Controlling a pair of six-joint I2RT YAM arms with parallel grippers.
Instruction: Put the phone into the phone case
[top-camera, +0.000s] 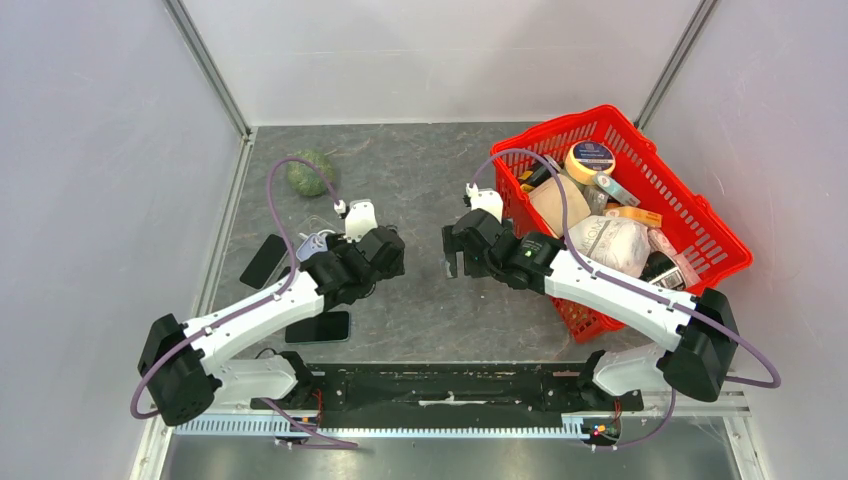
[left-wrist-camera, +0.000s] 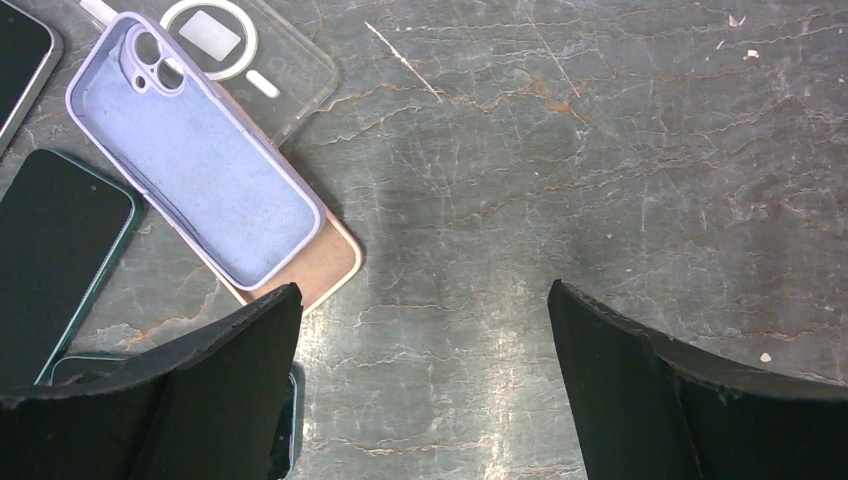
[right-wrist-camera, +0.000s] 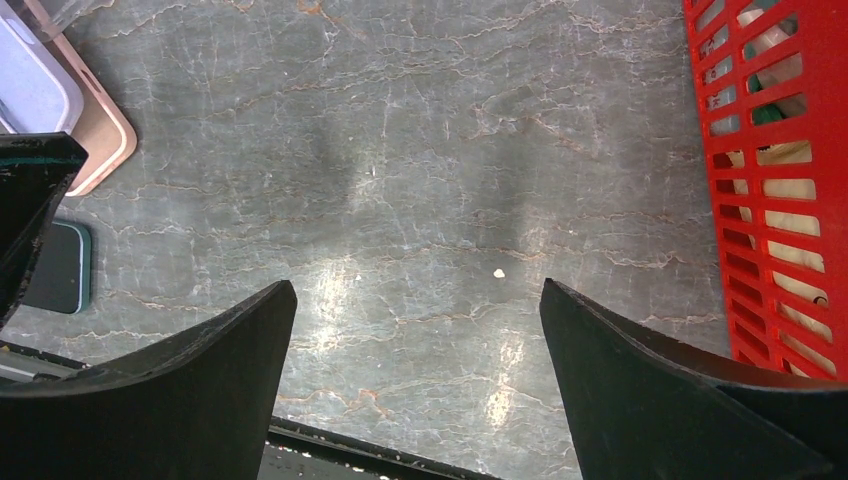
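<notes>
Lilac and matte, the rounded silicone phone case (left-wrist-camera: 190, 165) lies hollow side up at the upper left of the left wrist view, resting on a tan case (left-wrist-camera: 325, 270). The glossy black green-edged phone (left-wrist-camera: 55, 260) lies flat just beside it. The left gripper (left-wrist-camera: 422, 300) and right gripper (right-wrist-camera: 418, 292) hang spread wide and empty above the veined grey tabletop (left-wrist-camera: 600, 150).

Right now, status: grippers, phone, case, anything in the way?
Left gripper open, empty. Right gripper open, empty. Lilac case hollow up, empty, stacked on tan case; green-edged phone flat beside it. Nothing covering either.
</notes>
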